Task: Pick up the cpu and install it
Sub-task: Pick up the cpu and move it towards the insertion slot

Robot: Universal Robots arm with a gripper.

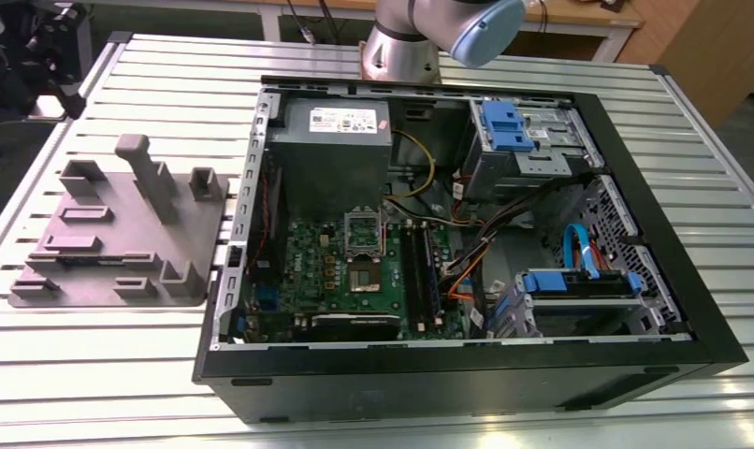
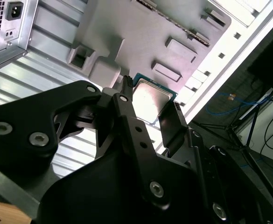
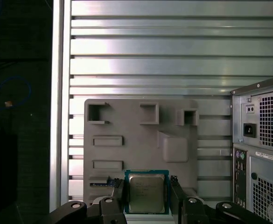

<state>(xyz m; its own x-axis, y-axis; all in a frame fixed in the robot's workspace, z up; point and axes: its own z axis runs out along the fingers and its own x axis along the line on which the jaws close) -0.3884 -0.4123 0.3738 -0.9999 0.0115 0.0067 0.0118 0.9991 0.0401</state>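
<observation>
The gripper (image 3: 147, 183) is seen closed on the cpu (image 3: 147, 196), with a black matte finger pressed against each of two opposite edges. The cpu is a small flat square. Its brushed silvery top is framed by a thin green border, and it is held in the air above the tray. In the second wrist view the gripper (image 2: 150, 95) and the cpu (image 2: 151, 101) are seen from an angle, with the chip's metal face catching the light.

Beyond the chip lies a grey moulded tray (image 3: 136, 140). It is matte and rounded at its corners, with raised rectangular pockets and blocks. It rests on a tabletop (image 3: 150, 46) of ribbed, shiny aluminium slats, and bare slats are left open past the tray's far side.

In the exterior view the tray (image 1: 115, 234) is found near the tabletop's (image 1: 165, 75) edge on the exterior view's left, just beside the wall of an open black computer case (image 1: 477, 374). Inside the case a green motherboard (image 1: 340, 281) with a silver socket (image 1: 363, 253) is laid flat below a grey power supply (image 1: 333, 126). At the far edge the arm (image 1: 409, 42) rises.
</observation>
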